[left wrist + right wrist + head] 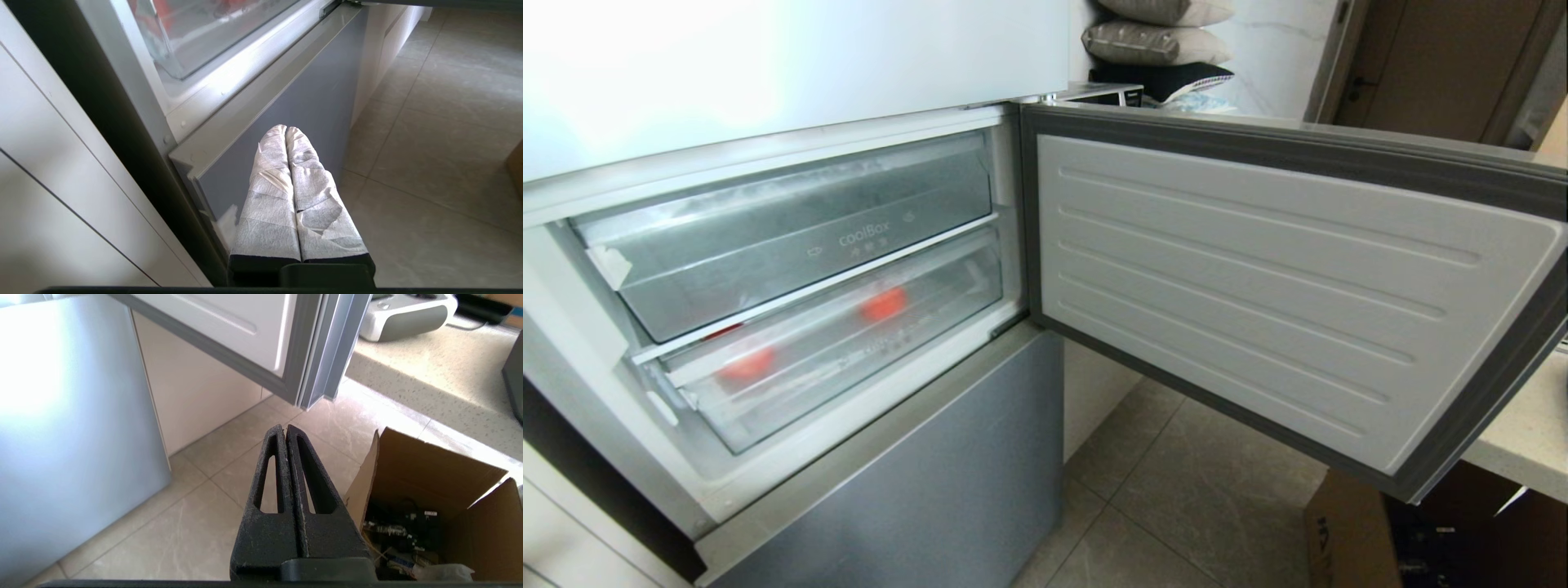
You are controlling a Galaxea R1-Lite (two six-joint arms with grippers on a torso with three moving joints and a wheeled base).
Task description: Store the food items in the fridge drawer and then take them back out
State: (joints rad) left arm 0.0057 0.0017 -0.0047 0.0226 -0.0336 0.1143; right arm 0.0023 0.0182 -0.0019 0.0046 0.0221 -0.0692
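Both hands are hanging low and empty here. The left hand [286,131] is pointing down past the grey lower door panel [310,98] toward the floor tiles [441,155], its two cloth-wrapped fingers [271,171] pressing flat together, gripping nothing. The right hand [284,430] is doing the same over the tiles, black fingers [269,486] closing tight with no gap, a cardboard box [433,486] just beside it and the corner of the open fridge door [302,375] hanging above.

Neither hand is showing in the head view, so both are sitting below the compartment. Up there the drawer [849,351] is lying pushed in under the bin marked coolBox [792,245]. Two blurred reddish shapes are glowing through its frosted front: one [745,365] toward the left end, one [884,304] toward the right; which is the apple I cannot tell.

So the food is lying up and ahead of both hands. The drawer's long side is running left to right across the opening, and its lip is showing directly above the left hand, making that arm look the nearer one for pulling it out.
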